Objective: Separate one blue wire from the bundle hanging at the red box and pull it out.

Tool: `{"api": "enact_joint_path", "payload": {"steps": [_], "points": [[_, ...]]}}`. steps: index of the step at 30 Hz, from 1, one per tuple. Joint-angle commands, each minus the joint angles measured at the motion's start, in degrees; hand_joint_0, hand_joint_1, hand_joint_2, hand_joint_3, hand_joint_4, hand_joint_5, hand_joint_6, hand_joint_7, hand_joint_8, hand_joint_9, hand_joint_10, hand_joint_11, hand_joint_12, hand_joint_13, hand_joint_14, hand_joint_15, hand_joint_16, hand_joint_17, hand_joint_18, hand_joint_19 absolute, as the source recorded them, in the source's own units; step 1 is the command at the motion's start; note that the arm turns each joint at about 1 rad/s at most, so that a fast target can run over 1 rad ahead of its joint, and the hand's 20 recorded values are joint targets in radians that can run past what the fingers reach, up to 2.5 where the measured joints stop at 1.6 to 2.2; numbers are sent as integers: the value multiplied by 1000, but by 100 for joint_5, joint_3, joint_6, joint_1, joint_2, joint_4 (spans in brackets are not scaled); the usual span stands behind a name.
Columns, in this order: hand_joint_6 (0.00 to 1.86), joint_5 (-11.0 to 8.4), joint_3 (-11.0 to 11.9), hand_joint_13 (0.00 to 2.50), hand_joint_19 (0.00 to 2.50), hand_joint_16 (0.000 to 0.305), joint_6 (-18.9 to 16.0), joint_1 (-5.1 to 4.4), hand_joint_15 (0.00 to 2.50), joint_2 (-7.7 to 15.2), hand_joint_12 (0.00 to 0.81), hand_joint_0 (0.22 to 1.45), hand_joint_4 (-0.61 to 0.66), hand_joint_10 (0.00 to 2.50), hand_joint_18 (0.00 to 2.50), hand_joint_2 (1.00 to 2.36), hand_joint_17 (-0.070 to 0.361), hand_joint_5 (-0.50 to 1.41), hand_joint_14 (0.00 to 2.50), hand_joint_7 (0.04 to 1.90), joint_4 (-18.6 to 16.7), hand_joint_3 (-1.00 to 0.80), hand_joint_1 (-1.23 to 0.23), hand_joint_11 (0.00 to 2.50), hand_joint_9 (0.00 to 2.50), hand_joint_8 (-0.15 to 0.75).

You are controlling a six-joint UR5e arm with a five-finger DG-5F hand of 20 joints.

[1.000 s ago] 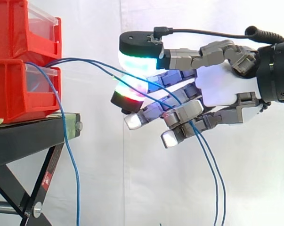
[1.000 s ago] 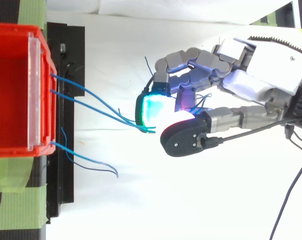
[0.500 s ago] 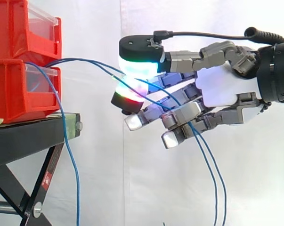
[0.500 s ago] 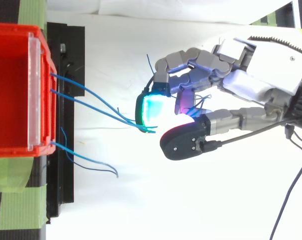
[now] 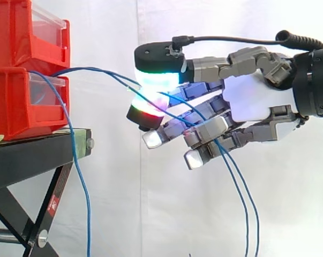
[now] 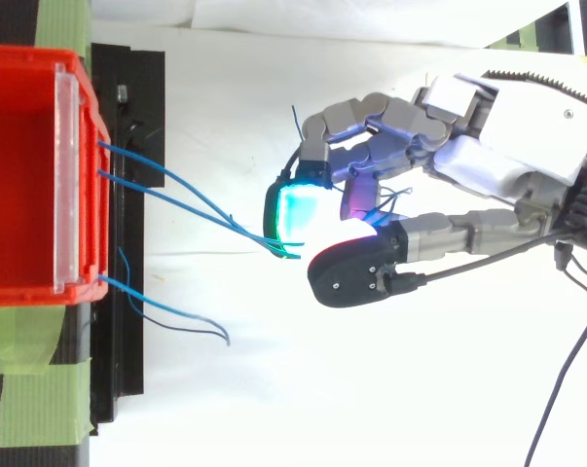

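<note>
Height shows from the side alone: two red bins point(image 5: 22, 101) sit stacked on a black stand point(image 5: 38, 155). Two blue wires point(image 5: 91, 67) leave the seam between the bins, arch right into the hand point(image 5: 247, 101), cross its lower fingers and drop to the bottom edge, which cuts them off. A third wire point(image 5: 81, 182) hangs down past the stand's corner, well apart from the hand. From above, spacing shows instead: the two wires point(image 6: 176, 202) start apart at the bin's front and converge at the glowing pads. The third wire point(image 6: 176, 313) leaves near the bin's other corner and ends loose, clear of the hand, and green tape point(image 6: 40, 409) lies by the stand's end. Where the wires are fixed inside the bins is hidden, and the pads' glare swallows the exact point of contact in the top view. Short blue ends poke out among the fingers there, too tangled to trace. The hand is half closed: its thumb point(image 5: 158, 53) lies over one curled finger, and at most one of the two wires is pinched between their pads point(image 5: 145, 107). The other fingers are bent below.
</note>
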State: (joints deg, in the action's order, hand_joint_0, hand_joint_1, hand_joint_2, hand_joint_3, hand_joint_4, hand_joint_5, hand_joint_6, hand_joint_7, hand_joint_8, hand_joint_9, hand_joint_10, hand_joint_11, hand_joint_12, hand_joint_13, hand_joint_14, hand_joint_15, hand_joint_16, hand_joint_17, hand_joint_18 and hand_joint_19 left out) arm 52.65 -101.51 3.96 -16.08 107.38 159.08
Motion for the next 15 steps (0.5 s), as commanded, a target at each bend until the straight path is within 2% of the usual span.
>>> {"api": "enact_joint_path", "payload": {"steps": [1, 4, 6, 8, 9, 10, 15], "points": [[837, 0, 0, 779, 1158, 46, 0, 0, 1692, 3, 323, 583, 123, 20, 601, 1025, 104, -174, 1103, 1166, 0, -88, -741, 1084, 864, 308], [837, 0, 0, 783, 1154, 47, 0, 0, 1729, 3, 332, 579, 87, 21, 605, 1025, 105, -169, 1057, 1186, 0, -49, -745, 1078, 881, 303], [837, 0, 0, 803, 1149, 49, 9, 0, 1743, 3, 332, 578, 82, 21, 613, 1026, 109, -166, 923, 1198, 0, -38, -744, 1076, 890, 297], [837, 0, 0, 872, 1112, 51, 9, 0, 1800, 3, 353, 578, 67, 20, 640, 1024, 115, -161, 278, 1217, 0, -12, -752, 1081, 918, 300], [836, 0, 0, 882, 1107, 52, 9, 0, 1801, -6, 356, 580, 63, 19, 642, 1023, 116, -159, 217, 1219, -9, -12, -753, 1081, 920, 298], [837, 0, 0, 915, 1094, 52, 9, 0, 1809, 3, 362, 580, 62, 19, 648, 1023, 117, -158, 17, 1217, -18, -4, -754, 1088, 932, 301], [834, 0, 0, 842, 1077, 53, 26, 0, 1506, 3, 372, 585, 72, 19, 650, 1022, 119, -153, 17, 1247, -18, 1, -762, 1086, 954, 308]]}}
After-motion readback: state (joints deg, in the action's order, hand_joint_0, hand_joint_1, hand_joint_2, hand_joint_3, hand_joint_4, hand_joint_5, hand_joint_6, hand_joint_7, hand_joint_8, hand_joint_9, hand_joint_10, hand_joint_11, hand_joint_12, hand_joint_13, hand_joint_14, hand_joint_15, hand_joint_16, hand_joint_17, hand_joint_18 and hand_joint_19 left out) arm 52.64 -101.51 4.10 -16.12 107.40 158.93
